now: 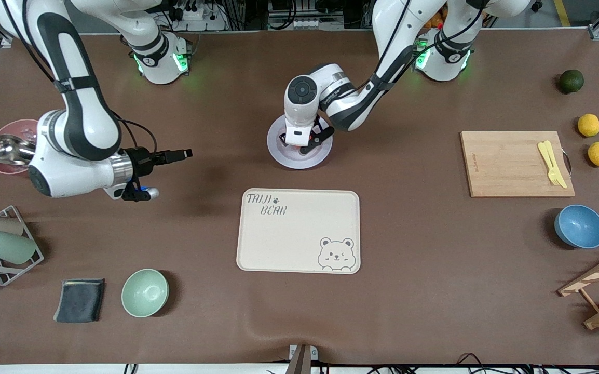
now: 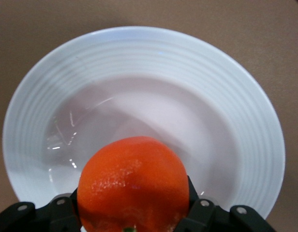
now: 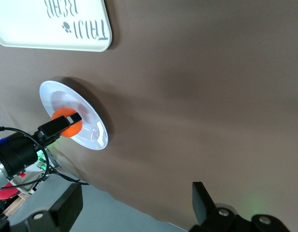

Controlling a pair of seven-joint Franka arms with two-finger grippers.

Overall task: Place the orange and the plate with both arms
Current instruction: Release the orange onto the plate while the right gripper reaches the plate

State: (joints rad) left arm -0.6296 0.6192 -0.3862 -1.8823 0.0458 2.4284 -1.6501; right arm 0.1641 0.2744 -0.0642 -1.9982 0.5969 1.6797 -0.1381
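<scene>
Your left gripper (image 2: 132, 224) is clamped on the orange (image 2: 133, 183), hanging directly over the plate (image 2: 226, 96) well, so release goes straight down. Right gripper (image 3: 137, 205) waits wide, nothing held, well apart from the plate.

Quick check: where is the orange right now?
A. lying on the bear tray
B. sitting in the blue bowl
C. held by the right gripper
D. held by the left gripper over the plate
D: the left gripper is shut on the orange, which hangs over the plate.
</scene>
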